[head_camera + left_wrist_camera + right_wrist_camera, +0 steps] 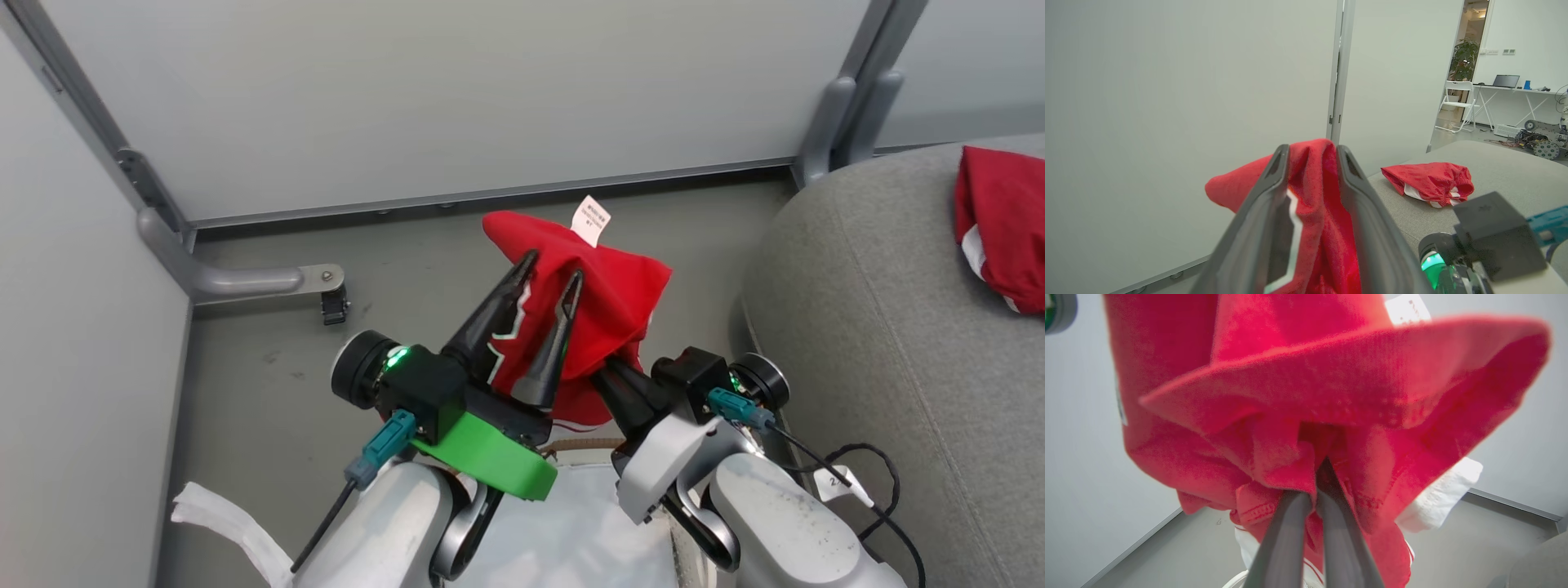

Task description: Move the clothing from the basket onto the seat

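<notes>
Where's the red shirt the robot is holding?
In the head view's middle, the red shirt is held by the shut right pincer, above the basket and left of the grey seat.

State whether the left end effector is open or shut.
Open: the left end effector has its fingers apart, with the garment between them.

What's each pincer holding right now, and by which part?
Right pincer is shut on the red garment, pinching a bunched fold. Left pincer stands open astride it, not gripping.
</notes>
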`<state>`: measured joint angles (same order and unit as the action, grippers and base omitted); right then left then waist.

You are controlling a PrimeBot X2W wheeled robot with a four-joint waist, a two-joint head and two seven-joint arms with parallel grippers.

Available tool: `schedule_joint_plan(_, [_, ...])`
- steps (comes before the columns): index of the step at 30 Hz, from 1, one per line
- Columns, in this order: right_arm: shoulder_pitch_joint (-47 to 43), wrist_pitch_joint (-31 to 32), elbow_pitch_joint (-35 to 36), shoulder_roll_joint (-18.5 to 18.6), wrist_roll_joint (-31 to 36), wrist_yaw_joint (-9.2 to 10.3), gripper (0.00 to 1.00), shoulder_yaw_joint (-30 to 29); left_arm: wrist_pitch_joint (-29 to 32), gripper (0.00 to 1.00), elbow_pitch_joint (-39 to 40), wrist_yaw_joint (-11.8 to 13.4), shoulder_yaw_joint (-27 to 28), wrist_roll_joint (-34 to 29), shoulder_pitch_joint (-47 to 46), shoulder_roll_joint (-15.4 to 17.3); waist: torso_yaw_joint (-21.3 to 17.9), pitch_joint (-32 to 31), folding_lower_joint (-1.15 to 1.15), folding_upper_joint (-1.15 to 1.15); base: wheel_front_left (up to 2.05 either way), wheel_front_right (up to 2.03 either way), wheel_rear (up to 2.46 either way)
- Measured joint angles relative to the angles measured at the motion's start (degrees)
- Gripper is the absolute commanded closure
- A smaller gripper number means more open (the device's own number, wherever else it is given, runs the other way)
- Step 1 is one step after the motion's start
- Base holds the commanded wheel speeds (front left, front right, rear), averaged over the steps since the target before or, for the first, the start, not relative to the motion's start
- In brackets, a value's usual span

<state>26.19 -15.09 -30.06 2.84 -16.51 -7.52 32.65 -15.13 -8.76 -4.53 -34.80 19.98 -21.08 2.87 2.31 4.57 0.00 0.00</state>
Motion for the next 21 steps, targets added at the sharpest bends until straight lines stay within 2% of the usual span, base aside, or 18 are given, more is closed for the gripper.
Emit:
schedule_joint_plan(8, [-0.1, 0.0, 4.0, 0.0, 0.4, 0.00, 1.00, -0.5, 0.0, 0.00, -0.6, -0.5, 1.9, -2.4, 0.0, 0.0, -7.2, 0.6, 0.00, 0.00, 0.00, 0.00, 0.00])
schedule_joint_plan(21, [-1.8, 0.0, 7.7, 0.1, -0.3, 0.00, 1.00, -2.3, 0.0, 0.00, -3.4, -2.1, 4.3, -4.1, 0.0, -0.1, -23.8, 1.9, 0.00, 0.00, 0.00, 0.00, 0.00])
